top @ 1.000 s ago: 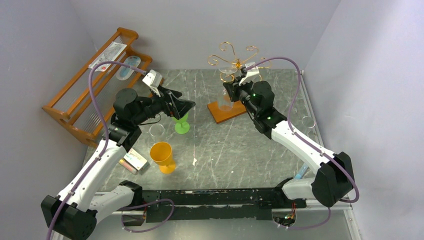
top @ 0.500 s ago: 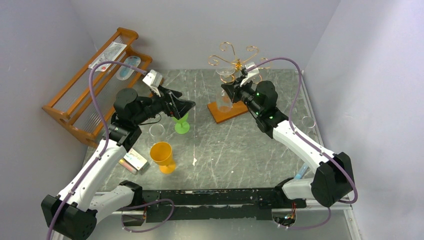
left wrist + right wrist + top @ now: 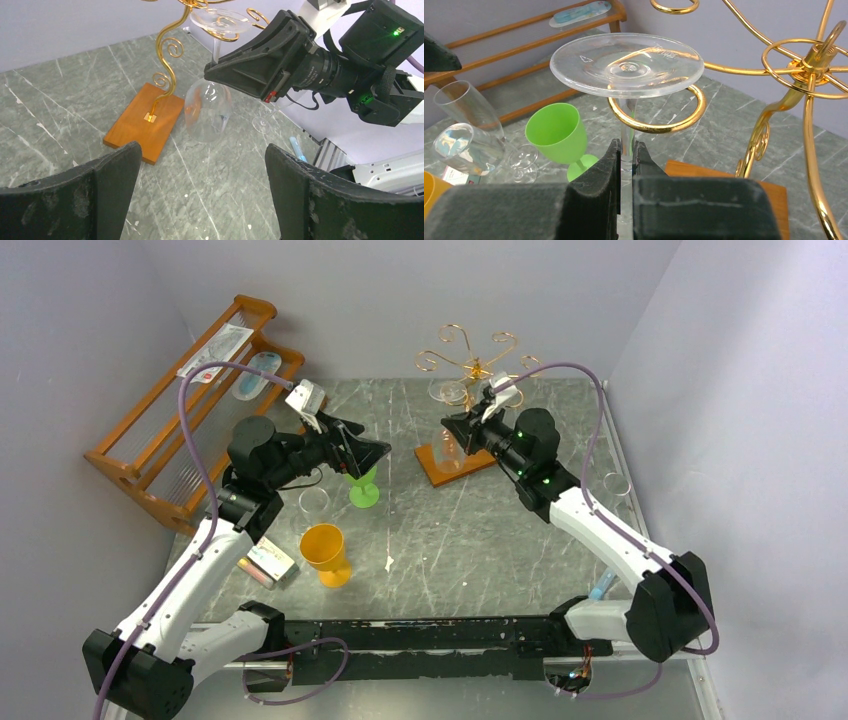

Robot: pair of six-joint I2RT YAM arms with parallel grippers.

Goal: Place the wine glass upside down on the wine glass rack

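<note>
A clear wine glass (image 3: 626, 65) hangs upside down, foot on top, with my right gripper (image 3: 626, 147) shut on its stem. The stem passes through a curled loop (image 3: 659, 127) of the gold wine glass rack (image 3: 811, 62), and the foot sits just above that loop. From the left wrist, the glass bowl (image 3: 207, 112) hangs beside the rack's wooden base (image 3: 145, 122). In the top view the right gripper (image 3: 462, 425) is at the rack (image 3: 478, 365). My left gripper (image 3: 200, 195) stands wide open and holds nothing, above the green goblet (image 3: 363, 487).
An orange cup (image 3: 325, 552), a clear glass (image 3: 314, 502) and a small box (image 3: 268, 562) stand near the left arm. The slatted wooden shelf (image 3: 190, 390) lines the left wall. Another clear glass (image 3: 617, 483) and a blue pen (image 3: 603, 585) lie at the right edge.
The right arm has shifted slightly with the glass held at the rack's loop. The left arm has not moved.
</note>
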